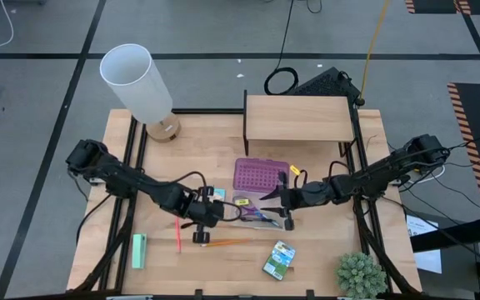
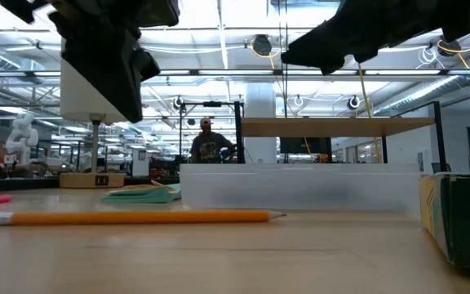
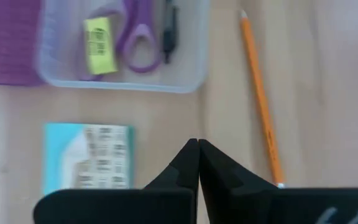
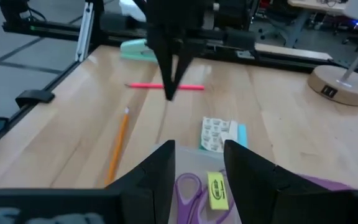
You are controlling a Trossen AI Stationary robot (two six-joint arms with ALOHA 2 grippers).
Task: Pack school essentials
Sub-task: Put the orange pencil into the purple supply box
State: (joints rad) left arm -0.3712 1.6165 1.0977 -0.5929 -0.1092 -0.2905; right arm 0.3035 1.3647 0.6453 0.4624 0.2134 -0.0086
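From above, my left gripper (image 1: 200,236) hovers over the worktop (image 1: 323,250) beside the orange pencil (image 1: 227,242). In its wrist view it is clenched and empty; scissors (image 3: 138,37) already lie in the clear case (image 3: 185,74). My right gripper (image 4: 199,163) is spread above that case, probably just released.

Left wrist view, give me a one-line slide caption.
Shut left gripper above the table between colourful pack and orange pencil; scissors lie in the clear case.
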